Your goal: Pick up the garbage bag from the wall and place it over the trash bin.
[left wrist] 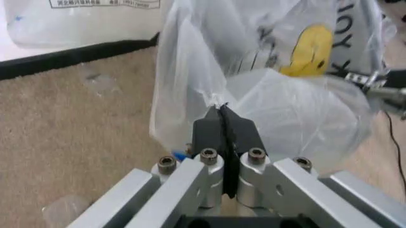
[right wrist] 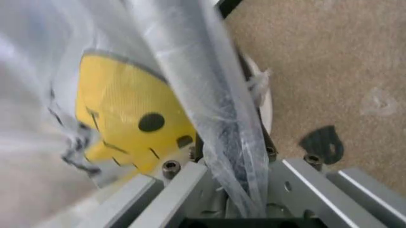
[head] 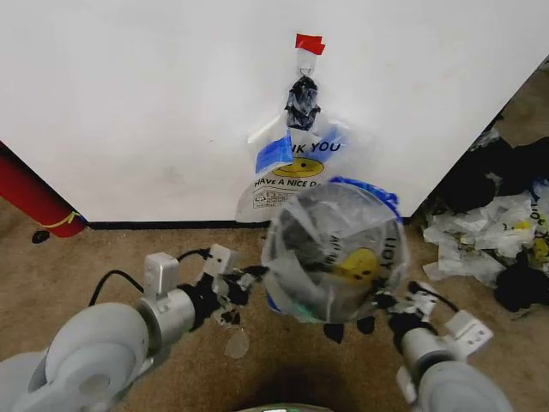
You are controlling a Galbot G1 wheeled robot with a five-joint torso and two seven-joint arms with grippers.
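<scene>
The garbage bag, thin translucent plastic with a yellow smiley, is stretched between both grippers in front of the wall. My left gripper is shut on a fold of its edge, seen close in the left wrist view. On the opposite edge, my right gripper is shut on a bunched strip of the bag. The dark trash bin shows dimly through the plastic, with the bag draped around its top.
Another smiley bag hangs on the wall under a black knotted wad and red tape. A red cylinder leans at the left. Crumpled bags and dark litter lie on the carpet at the right.
</scene>
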